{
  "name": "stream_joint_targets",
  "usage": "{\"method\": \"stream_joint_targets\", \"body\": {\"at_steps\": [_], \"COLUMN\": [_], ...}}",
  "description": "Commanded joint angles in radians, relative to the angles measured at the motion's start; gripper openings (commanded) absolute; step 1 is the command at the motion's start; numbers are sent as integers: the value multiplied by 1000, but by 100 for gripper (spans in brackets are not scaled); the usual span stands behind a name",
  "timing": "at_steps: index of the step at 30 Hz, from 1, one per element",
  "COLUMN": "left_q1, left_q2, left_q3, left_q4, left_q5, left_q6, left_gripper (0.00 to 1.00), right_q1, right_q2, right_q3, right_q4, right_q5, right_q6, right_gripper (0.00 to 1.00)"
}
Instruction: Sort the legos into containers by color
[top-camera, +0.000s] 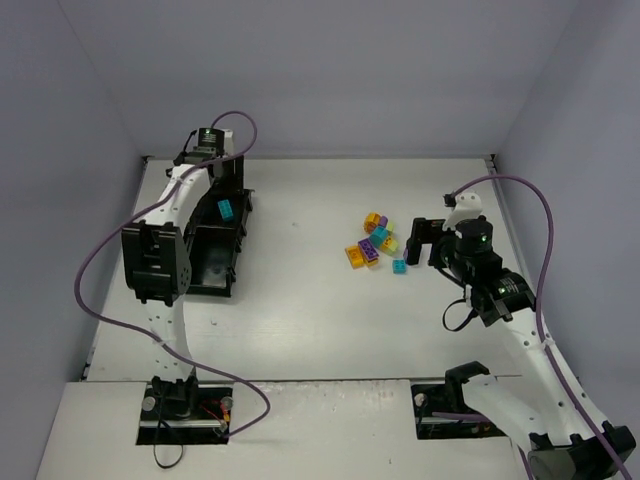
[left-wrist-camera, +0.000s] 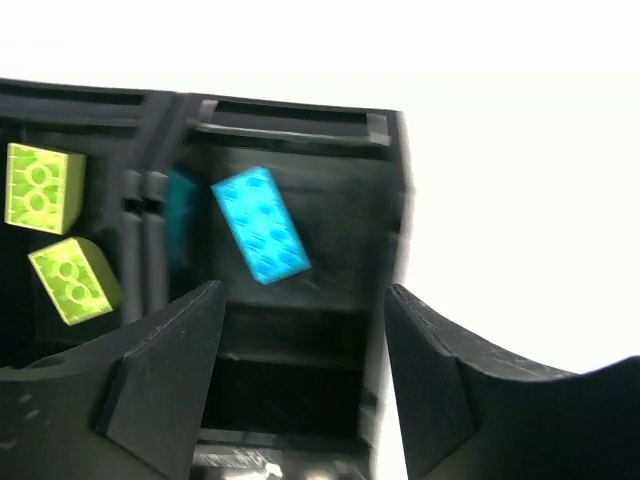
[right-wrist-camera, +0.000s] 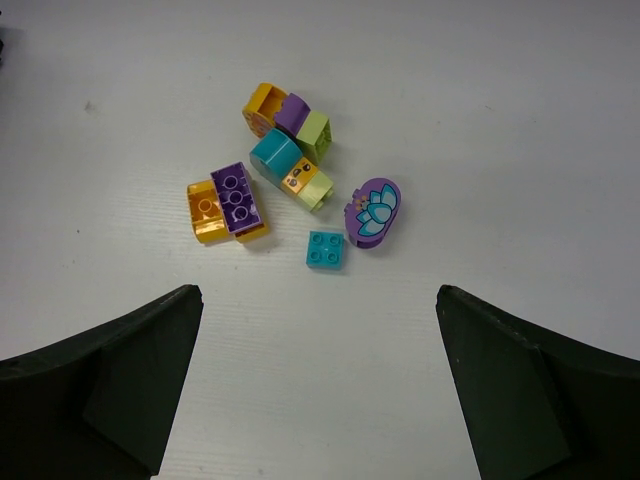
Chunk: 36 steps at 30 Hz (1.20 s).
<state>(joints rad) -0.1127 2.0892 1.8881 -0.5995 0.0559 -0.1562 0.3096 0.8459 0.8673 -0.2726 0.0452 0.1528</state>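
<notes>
left gripper (left-wrist-camera: 300, 340) spread over tray (left-wrist-camera: 290, 125), tabletop's far-left corner; cyan brick (left-wrist-camera: 261, 225) seemingly inside | right gripper (right-wrist-camera: 320, 380) spread above legos (right-wrist-camera: 290, 180) toward right edge | risk: we may pinch two touching colours together

I'm looking into a robotics lab cell: a plain white tabletop (top-camera: 300, 320) boxed in by bare pale grey wall panels (top-camera: 350, 70), with purple cables (top-camera: 79, 285) looping across.
</notes>
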Motion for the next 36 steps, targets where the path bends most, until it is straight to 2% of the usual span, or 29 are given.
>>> {"method": "stream_joint_targets", "body": {"at_steps": [1, 3, 6, 7, 10, 11, 14, 18, 23, 32, 36], "left_q1": [-80, -160, -301, -326, -395, -445, -525, -581, -639, -654, -659], "left_q2": [-162, -202, -230, -230, -224, -219, -183, -117, -46, 55, 84], "left_q3": [-7, -39, -98, -131, -184, -211, -210, -187, -164, -104, -81], "left_q4": [17, 14, 29, 47, 90, 121, 133, 156, 182, 211, 211], "left_q5": [22, 18, 15, 7, -10, -27, -72, -27, -16, 100, 85], "left_q6": [-40, -77, -213, -277, -348, -370, -419, -479, -434, -214, -100], "left_gripper": [59, 59, 62, 63, 67, 71, 72, 73, 73, 73, 73], "right_q1": [6, 6, 6, 6, 6, 6, 6, 6, 6, 6, 6], "right_q2": [15, 19, 25, 27, 19, 13, 2, -10, -13, -34, -36], "right_q3": [27, 24, 22, 22, 18, 16, 9, 6, 2, -16, -16], "right_q4": [38, 38, 38, 38, 38, 38, 38, 38, 38, 36, 35], "right_q5": [15, 19, 25, 27, 35, 36, 36, 36, 36, 33, 33], "right_q6": [5, 5, 13, 16, 21, 22, 22, 24, 21, 13, -2], "right_gripper": [100, 100, 100, 100, 100, 100, 100, 100, 100, 100, 100]}}
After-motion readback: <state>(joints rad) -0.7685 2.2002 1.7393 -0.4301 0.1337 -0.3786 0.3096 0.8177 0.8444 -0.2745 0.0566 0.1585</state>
